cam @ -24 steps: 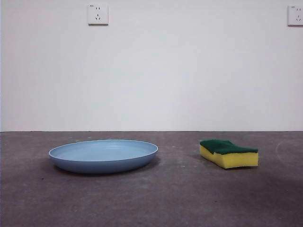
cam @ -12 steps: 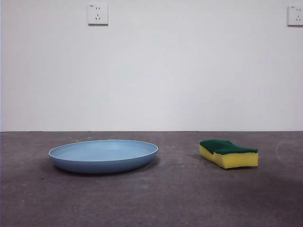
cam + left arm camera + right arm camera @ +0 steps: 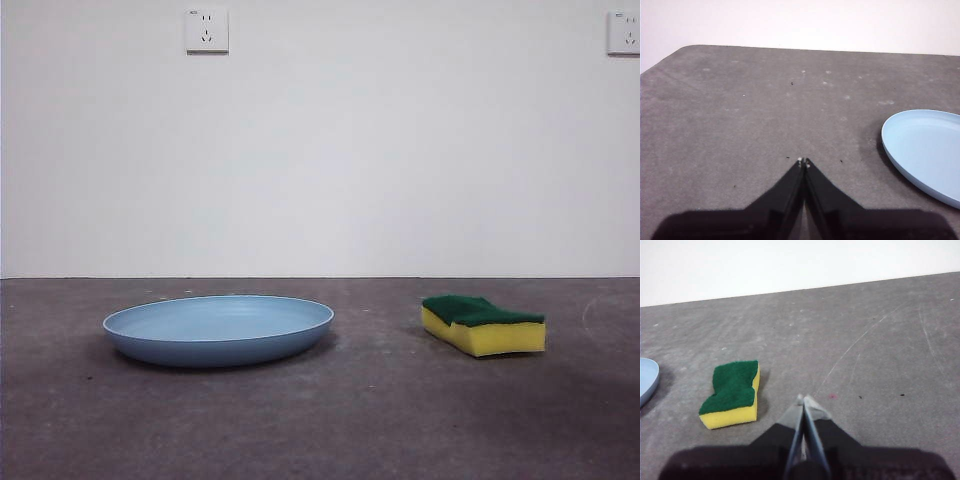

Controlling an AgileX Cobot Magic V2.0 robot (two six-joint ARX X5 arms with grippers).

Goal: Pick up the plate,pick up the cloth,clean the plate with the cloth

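While plate [image 3: 218, 330] and cloth [image 3: 484, 324] lay well apart on surface [image 3: 380, 420], left claw [image 3: 803, 161] and right claw [image 3: 803, 399] were seen pressed together, empty.

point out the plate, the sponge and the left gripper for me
plate [image 3: 218, 322], front view, on its pale blue inner surface
sponge [image 3: 478, 311], front view, on its dark green top
left gripper [image 3: 803, 162], left wrist view, at the meeting tips of its shut jaws

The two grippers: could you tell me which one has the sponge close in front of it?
The right gripper; its view shows the sponge, the left gripper sees only the plate.
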